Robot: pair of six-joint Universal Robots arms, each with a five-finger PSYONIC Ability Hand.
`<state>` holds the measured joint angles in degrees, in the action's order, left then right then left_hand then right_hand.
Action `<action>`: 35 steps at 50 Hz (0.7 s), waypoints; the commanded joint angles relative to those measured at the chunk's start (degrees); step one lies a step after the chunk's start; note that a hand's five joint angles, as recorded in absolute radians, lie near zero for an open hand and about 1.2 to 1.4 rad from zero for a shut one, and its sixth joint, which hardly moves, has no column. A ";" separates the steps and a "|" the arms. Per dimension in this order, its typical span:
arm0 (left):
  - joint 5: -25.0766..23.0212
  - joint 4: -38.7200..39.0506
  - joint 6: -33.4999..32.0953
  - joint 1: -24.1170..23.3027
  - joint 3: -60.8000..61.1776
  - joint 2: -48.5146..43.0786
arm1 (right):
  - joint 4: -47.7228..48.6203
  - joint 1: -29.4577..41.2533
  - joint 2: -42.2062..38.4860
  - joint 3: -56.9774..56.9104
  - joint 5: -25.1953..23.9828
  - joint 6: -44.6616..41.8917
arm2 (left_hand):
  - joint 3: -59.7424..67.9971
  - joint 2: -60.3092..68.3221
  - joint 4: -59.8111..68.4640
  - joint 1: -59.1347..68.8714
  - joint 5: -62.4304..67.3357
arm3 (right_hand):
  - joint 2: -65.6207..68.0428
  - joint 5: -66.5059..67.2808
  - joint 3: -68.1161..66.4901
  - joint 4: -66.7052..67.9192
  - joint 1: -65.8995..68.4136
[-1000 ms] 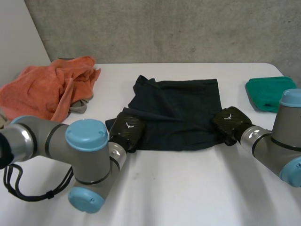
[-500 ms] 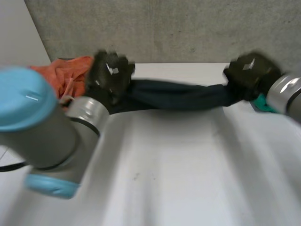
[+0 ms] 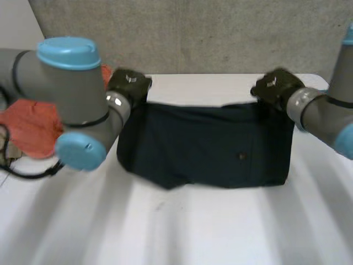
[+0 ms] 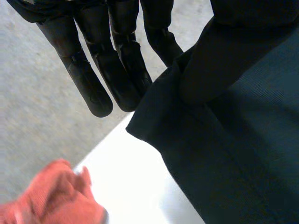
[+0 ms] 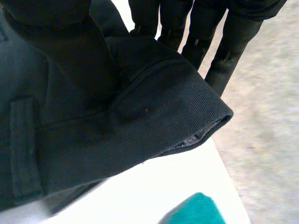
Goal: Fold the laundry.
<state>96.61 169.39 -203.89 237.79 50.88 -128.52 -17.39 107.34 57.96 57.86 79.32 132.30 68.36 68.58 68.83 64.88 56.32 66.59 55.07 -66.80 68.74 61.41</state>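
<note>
A dark navy garment (image 3: 209,143) hangs spread between my two hands over the white table (image 3: 220,232), its lower edge near the tabletop. My left hand (image 3: 128,85) holds its upper left corner. In the left wrist view the thumb (image 4: 210,65) pinches the cloth (image 4: 233,154) against straight fingers (image 4: 117,70). My right hand (image 3: 276,85) holds the upper right corner. In the right wrist view the thumb (image 5: 60,46) presses a folded hem (image 5: 154,112) against the fingers (image 5: 205,37).
A crumpled orange cloth (image 3: 25,124) lies at the table's left side, partly behind my left arm, and it is below the left hand's fingertips (image 4: 51,200). A teal cloth (image 5: 196,210) lies on the table beside the right hand. A grey wall stands behind the table.
Both hands have taken the garment's near corners off the table, risen and moved toward the far side. The garment, flat before, now hangs stretched between them.
</note>
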 commanded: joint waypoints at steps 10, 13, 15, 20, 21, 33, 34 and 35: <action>0.51 25.02 -7.39 -0.31 -34.28 -4.72 | 52.38 0.86 -0.66 -10.92 2.24 11.57 | 11.64 11.42 11.17 15.12 13.68 | 13.41 14.93 -13.20 11.26 18.59; 0.60 25.03 -7.13 -0.23 -27.61 -2.53 | 49.66 0.86 -0.83 -12.33 2.33 13.42 | 11.64 11.42 11.17 15.12 13.68 | 13.41 14.93 -13.20 11.26 18.59; 0.60 25.03 -6.26 -0.40 -21.91 -1.13 | 45.97 0.94 -1.01 -12.60 2.16 13.77 | 11.64 11.42 11.17 15.12 13.68 | 13.41 14.93 -13.20 11.26 18.59; 0.51 25.55 -4.50 -0.14 -9.06 2.13 | 39.55 0.94 -3.11 -12.42 1.72 14.12 | 11.64 11.42 11.17 15.12 13.68 | 13.41 14.93 -13.20 11.26 18.59; 0.51 25.64 -4.32 -0.14 -6.87 2.31 | 38.41 1.03 -3.73 -12.33 1.54 14.12 | 11.64 11.42 11.17 15.12 13.68 | 13.41 14.93 -13.20 11.26 18.59; 1.04 25.30 -4.05 -2.51 13.89 -3.75 | 25.57 1.47 -16.39 -2.76 -4.17 13.07 | 11.64 11.42 11.17 15.12 13.68 | 13.41 14.93 -13.20 11.26 18.59; 1.39 25.20 -4.05 -2.77 14.86 -4.01 | 24.52 1.56 -17.00 -1.62 -4.09 12.72 | 11.64 11.42 11.17 15.12 13.68 | 13.41 14.93 -13.20 11.26 18.59; 2.52 24.77 -3.97 -3.38 16.69 -4.36 | 24.08 1.56 -16.92 -1.00 -4.00 12.46 | 11.64 11.42 11.17 15.12 13.68 | 13.41 14.93 -13.20 11.26 18.59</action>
<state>97.30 195.10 -207.91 236.55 60.69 -129.06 10.44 108.69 45.20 51.94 75.71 145.96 68.44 68.70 68.89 65.35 57.68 66.90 55.06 -67.55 68.77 62.06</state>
